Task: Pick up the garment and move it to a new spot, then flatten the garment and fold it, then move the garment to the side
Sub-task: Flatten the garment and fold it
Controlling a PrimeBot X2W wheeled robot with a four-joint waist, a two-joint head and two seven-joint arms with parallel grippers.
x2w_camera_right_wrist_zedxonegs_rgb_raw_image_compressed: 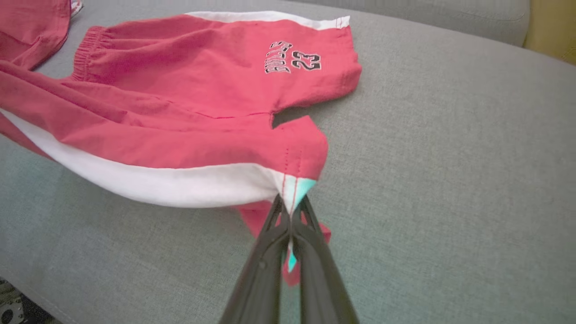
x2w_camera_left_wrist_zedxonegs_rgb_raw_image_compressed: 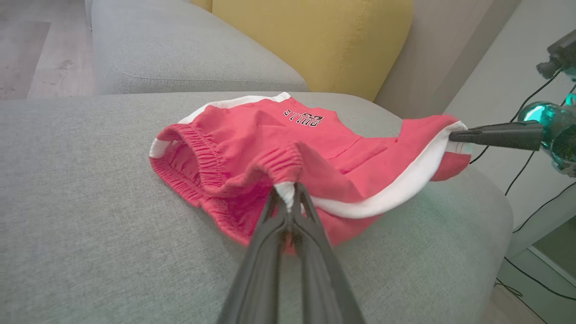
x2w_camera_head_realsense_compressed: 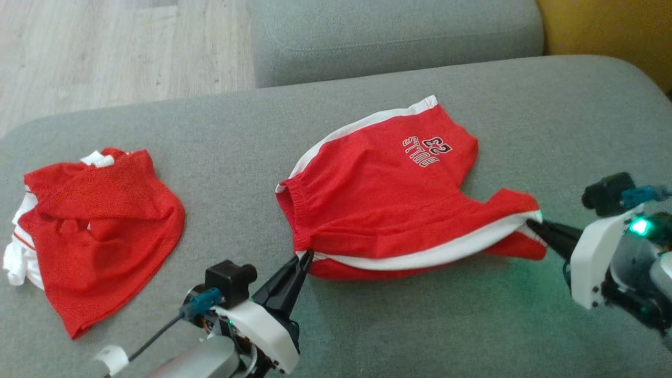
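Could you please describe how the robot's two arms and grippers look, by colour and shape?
The left gripper and right gripper each have two long, dark, tapering fingers on a white shell. Behind each sits a small black camera with a blue plug; a dark cable leaves the left one. A green light glows on the right wrist.

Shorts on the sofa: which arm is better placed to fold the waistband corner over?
Left. The left jaws are shut on the shorts at the waistband end of the white stripe; the right jaws pinch the leg hem.

Dark tapering fingers [x2w_camera_head_realsense_compressed: 286,283]; white wrist housings [x2w_camera_head_realsense_compressed: 596,262]; green light [x2w_camera_head_realsense_compressed: 639,227]
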